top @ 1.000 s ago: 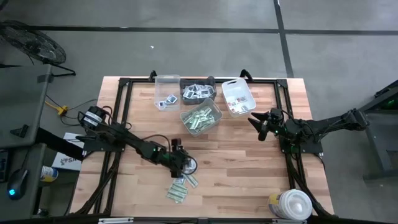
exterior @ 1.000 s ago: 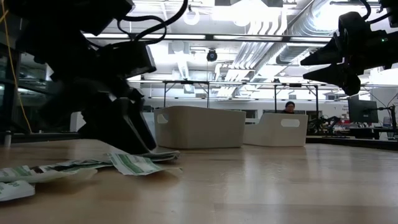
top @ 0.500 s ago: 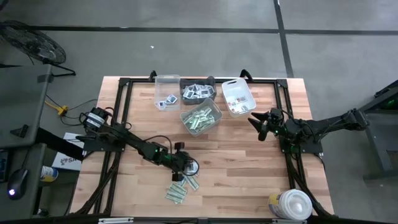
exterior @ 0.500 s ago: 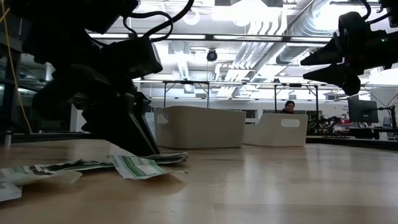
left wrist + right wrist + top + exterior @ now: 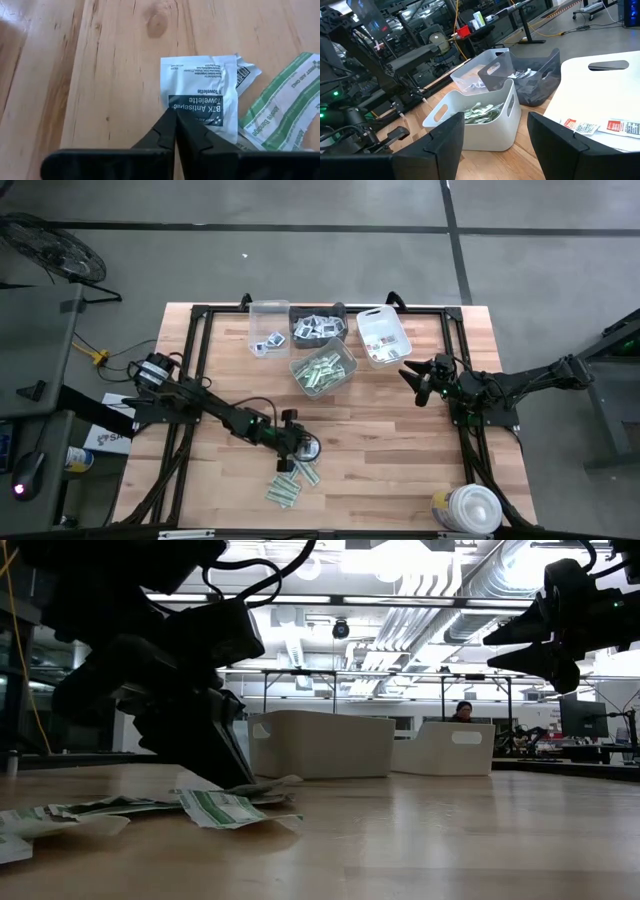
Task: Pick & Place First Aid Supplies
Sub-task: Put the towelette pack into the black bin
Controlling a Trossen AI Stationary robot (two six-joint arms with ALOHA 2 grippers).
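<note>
Pinching a white towelette packet (image 5: 200, 95) on the table (image 5: 400, 440): left gripper (image 5: 176, 112), fingers pressed together | right gripper (image 5: 408, 375) hanging above, fingers spread, holding nothing.

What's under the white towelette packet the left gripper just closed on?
Bare table under most of the towelette packet; one edge overlaps another packet. The shut left gripper hides the near part.

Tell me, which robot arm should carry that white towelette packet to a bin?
Probably the left. The left gripper is already shut on the edge of the towelette packet on the table. The right gripper waits open near the bins, holding nothing.
</note>
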